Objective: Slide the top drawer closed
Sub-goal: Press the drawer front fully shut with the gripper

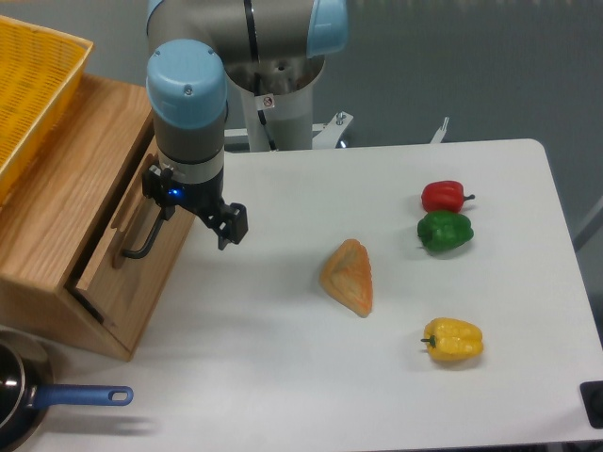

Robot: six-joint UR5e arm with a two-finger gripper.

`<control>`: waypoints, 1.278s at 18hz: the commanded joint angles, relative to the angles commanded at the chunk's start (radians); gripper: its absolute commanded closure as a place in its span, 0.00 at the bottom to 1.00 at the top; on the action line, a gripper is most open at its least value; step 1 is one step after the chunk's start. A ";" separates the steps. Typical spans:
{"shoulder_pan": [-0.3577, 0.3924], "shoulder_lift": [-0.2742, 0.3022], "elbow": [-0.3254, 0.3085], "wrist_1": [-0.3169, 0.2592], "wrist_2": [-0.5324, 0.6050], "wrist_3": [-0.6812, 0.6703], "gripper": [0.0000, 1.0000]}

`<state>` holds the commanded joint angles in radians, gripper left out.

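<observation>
At the left of the frame the gripper hangs below the arm's blue-capped wrist, right against the front of the top drawer. One black finger juts out to the right over the white table, touching nothing. The other finger is hidden against the drawer front and its black bar handle, so I cannot tell how wide the claw stands or whether it grips anything; it appears to press on the drawer face beside the handle.

The drawer sits in the upper part of the light oak cabinet at the left edge of the frame. Its front panel is nearly flush with the cabinet, with only a narrow dark gap showing along its left edge.

A yellow basket rests on top of the cabinet in the upper left corner. A pan with a blue handle lies in the lower left. Near the centre of the table lies a tan wedge-shaped pastry. To the right sit a red pepper, a green pepper just below it, and a yellow pepper lower down.
</observation>
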<state>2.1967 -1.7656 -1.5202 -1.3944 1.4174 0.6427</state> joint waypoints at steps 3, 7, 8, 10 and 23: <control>-0.008 -0.002 0.000 0.000 0.000 0.000 0.00; -0.009 -0.002 -0.005 0.000 0.005 0.000 0.00; -0.009 -0.002 -0.005 0.000 0.005 0.000 0.00; -0.008 0.000 -0.003 0.000 0.002 0.000 0.00; -0.025 0.012 -0.005 0.000 0.000 0.002 0.00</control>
<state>2.1721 -1.7533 -1.5248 -1.3944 1.4174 0.6443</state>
